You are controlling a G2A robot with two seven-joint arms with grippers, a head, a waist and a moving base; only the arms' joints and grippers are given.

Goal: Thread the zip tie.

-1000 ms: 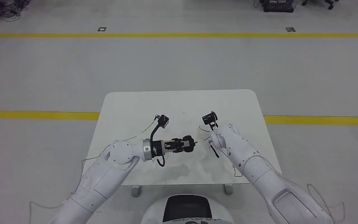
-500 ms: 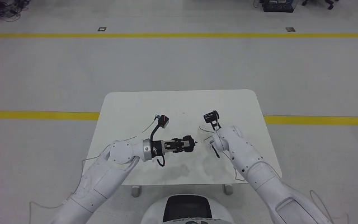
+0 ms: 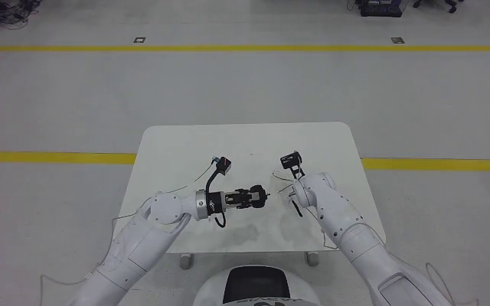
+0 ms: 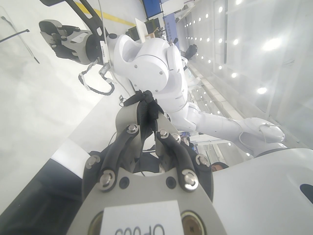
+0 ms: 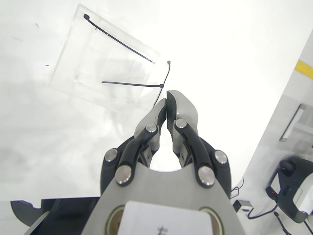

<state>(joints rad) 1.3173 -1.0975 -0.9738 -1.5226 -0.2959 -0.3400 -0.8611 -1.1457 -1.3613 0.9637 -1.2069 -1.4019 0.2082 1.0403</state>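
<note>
My left gripper (image 3: 262, 196) (image 4: 146, 99) hangs above the table's middle, shut on a small black piece that looks like a zip tie. My right gripper (image 5: 166, 99) is shut, low over the table, pointing steeply down. A black zip tie (image 5: 167, 73) lies just ahead of it. Its tail runs under the fingertips, and I cannot tell if it is pinched. A second zip tie (image 5: 132, 84) lies across the edge of a clear plate (image 5: 73, 50). On that plate rests a third zip tie (image 5: 117, 40). The left wrist view shows the right gripper (image 4: 47, 34) close to the ties.
The white table (image 3: 245, 145) ends close behind the right gripper, its edge (image 5: 273, 113) running past with floor beyond. Small dark specks (image 5: 36, 25) dot the tabletop. Cables loop off both wrists.
The right arm has barely moved and is now still. The left arm has stayed where it was.
</note>
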